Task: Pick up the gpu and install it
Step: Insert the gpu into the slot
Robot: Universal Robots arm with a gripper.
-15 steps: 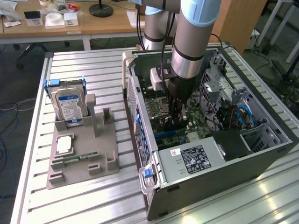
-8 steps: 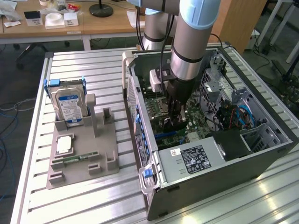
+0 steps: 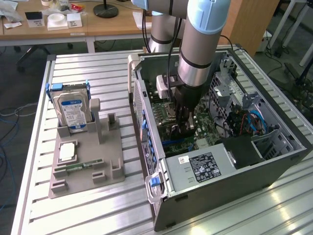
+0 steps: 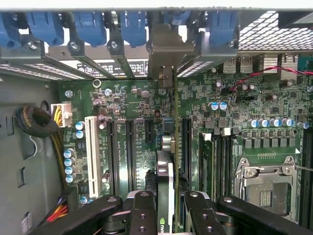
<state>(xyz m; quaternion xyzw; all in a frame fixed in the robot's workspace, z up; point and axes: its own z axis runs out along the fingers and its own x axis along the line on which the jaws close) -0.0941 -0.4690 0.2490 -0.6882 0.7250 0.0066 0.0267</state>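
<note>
- A ribbed metal work table (image 3: 98,73) spans the scene from 9 to 5 o'clock, its slats catching bright glare near 5 o'clock.
- A wooden desk (image 3: 88,27) runs along 11 to 12 o'clock, with small white boxes (image 3: 63,20) and a round black lamp base (image 3: 106,10) on it.
- A wooden panel (image 3: 249,24) stands at 1 o'clock.
- Grey floor (image 3: 14,83) shows at 9 o'clock, with loose cables (image 3: 7,132) lying on it.

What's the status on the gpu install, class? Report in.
Hand shut on gpu, inside the computer case. Card held edge-on above the motherboard slots. Nothing seen blocking it.
</note>
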